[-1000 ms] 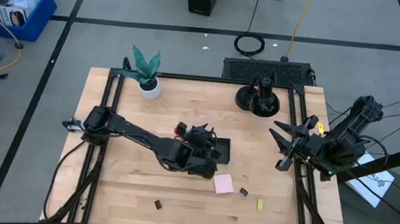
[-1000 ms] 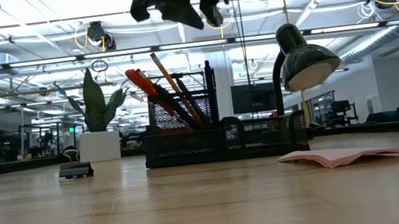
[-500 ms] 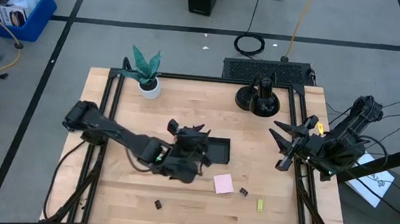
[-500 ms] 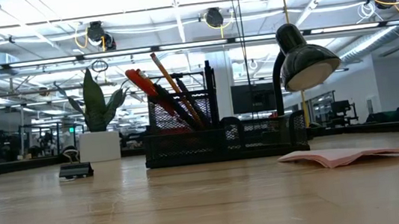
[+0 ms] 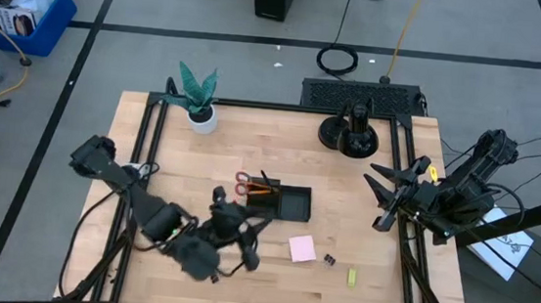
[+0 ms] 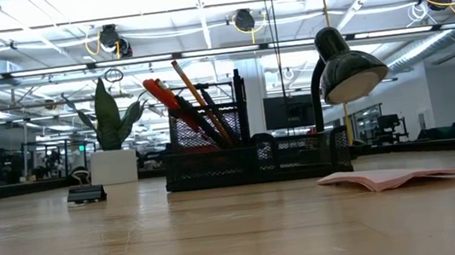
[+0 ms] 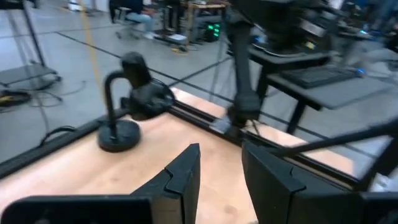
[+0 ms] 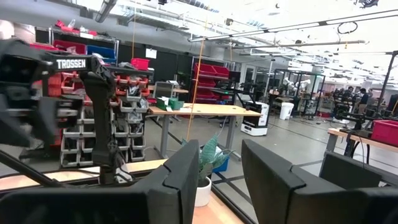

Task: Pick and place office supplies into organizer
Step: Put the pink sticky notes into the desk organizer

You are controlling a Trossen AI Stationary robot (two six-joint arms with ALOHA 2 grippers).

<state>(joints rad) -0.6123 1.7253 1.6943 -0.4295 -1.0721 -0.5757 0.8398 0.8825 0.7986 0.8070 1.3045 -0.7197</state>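
Two arms flank our tabletop (image 5: 143,258): the left gripper (image 5: 234,229) hangs over the front-left part, jaws parted with nothing between them, and the right gripper (image 5: 381,196) waits at the right edge, jaws likewise apart and empty. The organizer (image 5: 281,202) sits mid-table, with scissors (image 5: 246,183) and pencils (image 6: 198,92) standing in its left end. We see the pink pad (image 5: 302,248) lying just in front of it, a clip (image 5: 329,261) and a yellow-green piece (image 5: 352,276) beside that, and another clip (image 5: 212,276) near the front edge
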